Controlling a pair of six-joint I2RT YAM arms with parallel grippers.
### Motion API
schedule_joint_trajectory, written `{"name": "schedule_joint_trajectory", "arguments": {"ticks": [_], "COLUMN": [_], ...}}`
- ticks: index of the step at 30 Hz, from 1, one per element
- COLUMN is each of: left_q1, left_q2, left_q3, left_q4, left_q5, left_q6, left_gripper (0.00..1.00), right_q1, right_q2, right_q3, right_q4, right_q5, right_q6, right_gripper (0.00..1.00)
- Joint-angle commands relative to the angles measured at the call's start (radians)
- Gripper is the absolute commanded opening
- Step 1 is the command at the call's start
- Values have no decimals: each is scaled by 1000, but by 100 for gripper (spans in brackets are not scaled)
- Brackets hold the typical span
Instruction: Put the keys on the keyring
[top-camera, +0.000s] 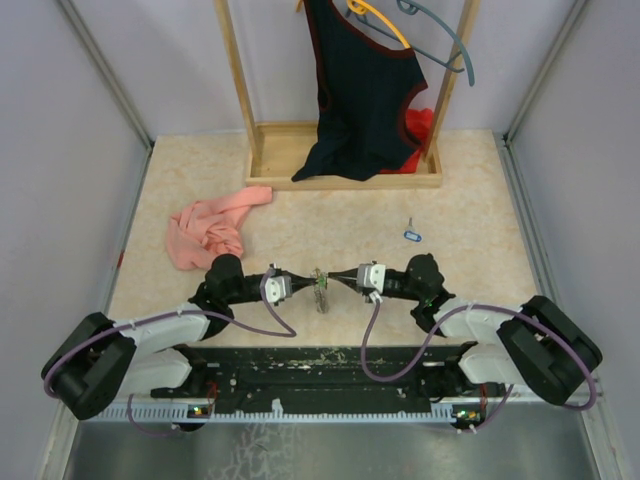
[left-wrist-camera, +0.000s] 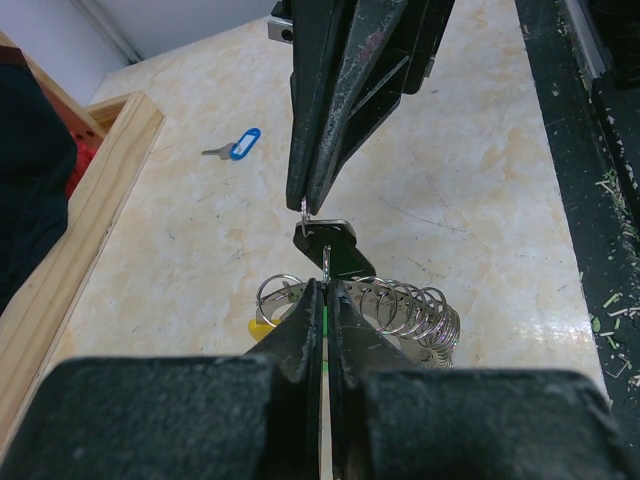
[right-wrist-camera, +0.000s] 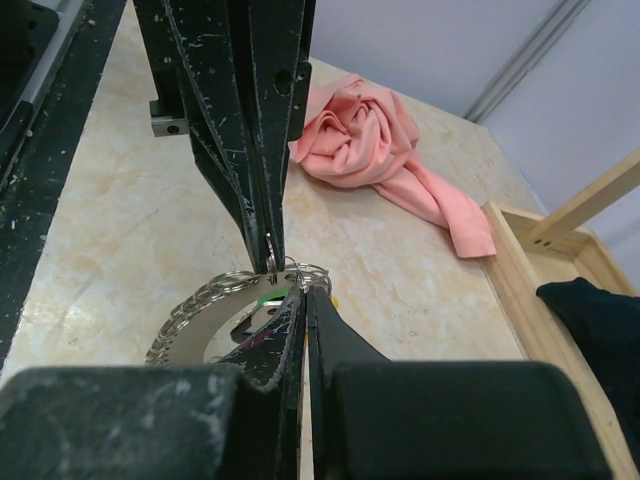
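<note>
The keyring (top-camera: 320, 290) is held up above the table between my two grippers; it is a curved metal band strung with several small wire rings (left-wrist-camera: 410, 308), with a yellow piece (left-wrist-camera: 259, 329) and a green bit beneath. My left gripper (left-wrist-camera: 325, 284) is shut on a thin upright wire ring of it. My right gripper (left-wrist-camera: 307, 206) comes in from the right side and is shut on a small ring at the top of a black key (left-wrist-camera: 340, 252). In the right wrist view the right gripper (right-wrist-camera: 306, 290) and left gripper (right-wrist-camera: 270, 258) nearly touch over the keyring (right-wrist-camera: 190, 318). A blue key (top-camera: 411, 235) lies apart, also in the left wrist view (left-wrist-camera: 240, 144).
A pink cloth (top-camera: 205, 228) is bunched at the left back, also in the right wrist view (right-wrist-camera: 370, 140). A wooden rack (top-camera: 270, 160) stands at the back with a dark garment (top-camera: 360, 90) and a grey hanger (top-camera: 445, 45). Walls close in on both sides.
</note>
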Motion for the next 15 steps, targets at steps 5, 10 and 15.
{"name": "schedule_joint_trajectory", "arguments": {"ticks": [5,10,15], "left_q1": [6,7,7], "left_q2": [4,3,1], "left_q3": [-7,-4,-6], "left_q4": [47,48,48], "left_q5": [8,8,12], "left_q6": [-10,-14,-19], "left_gripper": [1,1,1], "right_q1": [18,21,24], "right_q2": [-47,-44,-43], "right_q3": [21,25,25], "right_q4": [-63,-58,-50], "right_q5": [-31,-37,-36], "right_q6": [-38,-30,-24], "right_gripper": [0,0,0]}}
